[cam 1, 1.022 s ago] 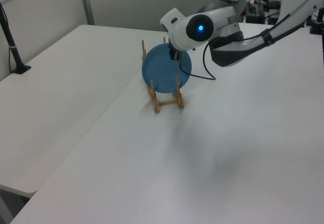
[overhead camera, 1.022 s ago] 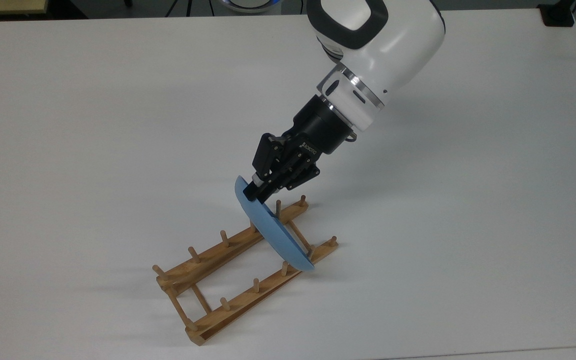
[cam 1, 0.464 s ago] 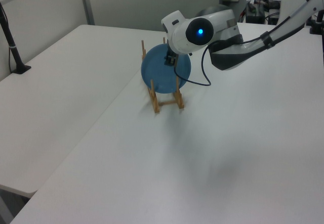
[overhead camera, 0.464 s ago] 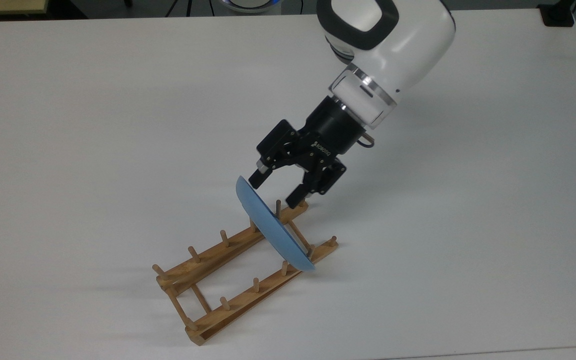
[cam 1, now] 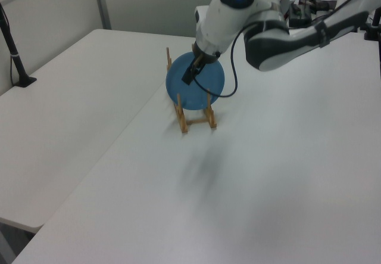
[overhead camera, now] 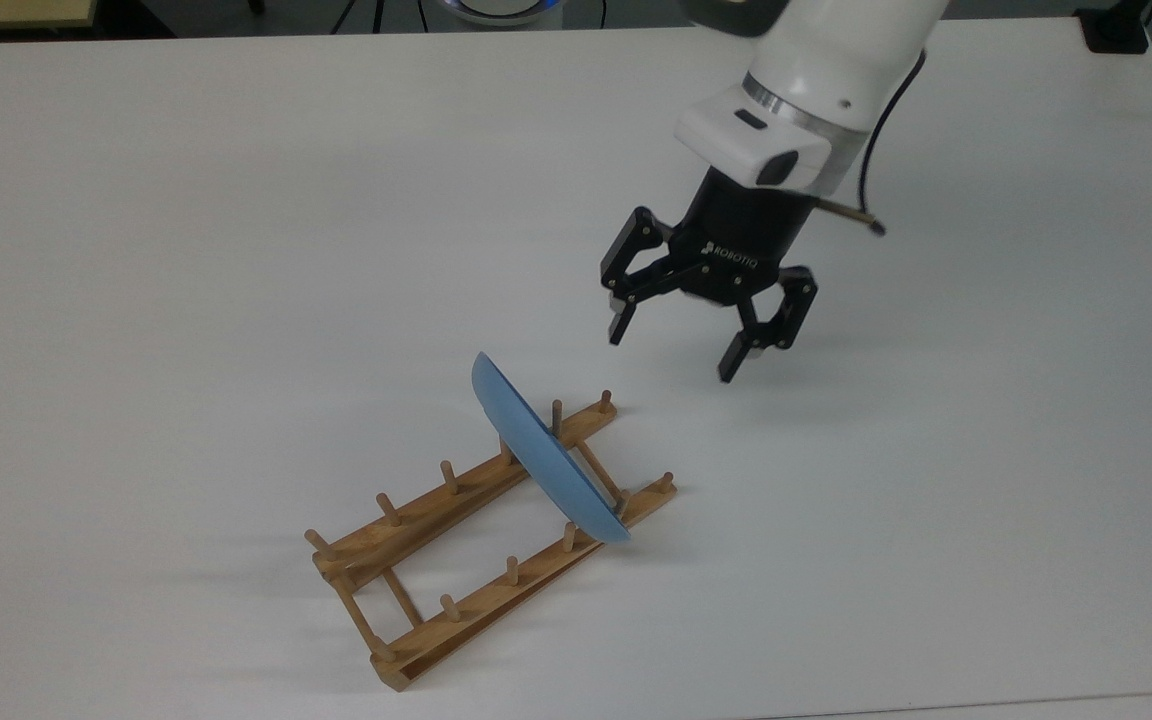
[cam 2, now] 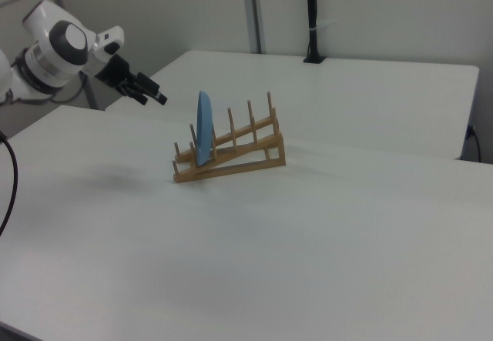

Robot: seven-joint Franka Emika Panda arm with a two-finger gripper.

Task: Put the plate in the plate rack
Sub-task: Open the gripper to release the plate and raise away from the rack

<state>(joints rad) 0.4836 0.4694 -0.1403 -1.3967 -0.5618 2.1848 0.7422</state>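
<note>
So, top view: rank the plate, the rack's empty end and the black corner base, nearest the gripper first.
1. Plate, just lower left of the gripper.
2. Rack's empty end, further lower left.
3. Black base, top right corner.

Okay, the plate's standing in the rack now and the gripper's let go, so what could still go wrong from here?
1. The plate leans between pegs near one end of the plate rack, so a bump might tip it out.
2. The open gripper hangs close above that end; a low sweep back could clip the plate's top edge.
</note>
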